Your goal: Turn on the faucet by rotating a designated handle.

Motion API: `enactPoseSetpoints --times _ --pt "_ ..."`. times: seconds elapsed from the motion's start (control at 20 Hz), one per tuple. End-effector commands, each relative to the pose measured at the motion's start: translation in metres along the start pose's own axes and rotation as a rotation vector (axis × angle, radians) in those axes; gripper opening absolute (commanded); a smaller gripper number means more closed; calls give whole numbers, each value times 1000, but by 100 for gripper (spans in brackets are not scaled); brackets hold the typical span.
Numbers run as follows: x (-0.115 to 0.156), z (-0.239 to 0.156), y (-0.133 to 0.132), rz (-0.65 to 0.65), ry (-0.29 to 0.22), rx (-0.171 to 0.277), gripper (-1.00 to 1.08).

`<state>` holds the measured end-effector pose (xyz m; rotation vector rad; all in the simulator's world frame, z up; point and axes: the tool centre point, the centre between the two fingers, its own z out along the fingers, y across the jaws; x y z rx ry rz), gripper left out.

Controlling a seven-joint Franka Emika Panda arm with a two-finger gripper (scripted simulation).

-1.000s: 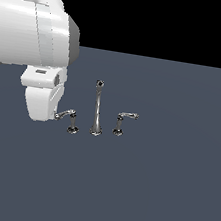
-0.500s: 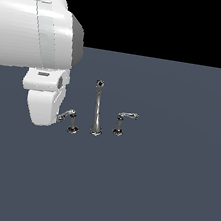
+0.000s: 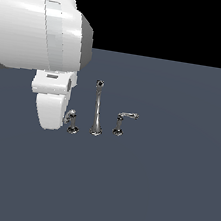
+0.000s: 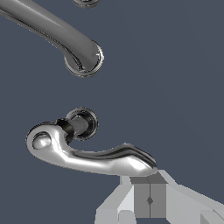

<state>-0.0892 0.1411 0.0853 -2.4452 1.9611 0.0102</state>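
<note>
Exterior view: the faucet [image 3: 98,109] stands at the frame's middle on the dark bench [image 3: 160,191], its spout upright between two levers. The handle [image 3: 71,120] is the one on the exterior view's left, partly hidden behind the white arm [image 3: 38,35] filling the upper left.

Wrist view: the handle [image 4: 87,153] lies across the middle, its lever tip touching the claw [image 4: 149,199]. Whether the claw is open or closed cannot be told. The spout [image 4: 61,37] crosses nearby.

Faucet [image 3: 97,111] spout mid-row, handle [image 3: 71,120] on exterior view's left beside arm [image 3: 52,104], second handle [image 3: 123,121] right
</note>
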Motion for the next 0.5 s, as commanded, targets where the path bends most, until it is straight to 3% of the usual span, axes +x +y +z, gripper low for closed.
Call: enactPoseSetpoints --times 0.0,0.45 --pt "19 0 -3 18 3 0 -100" --pt "72 -1 -13 47 10 -1 -100"
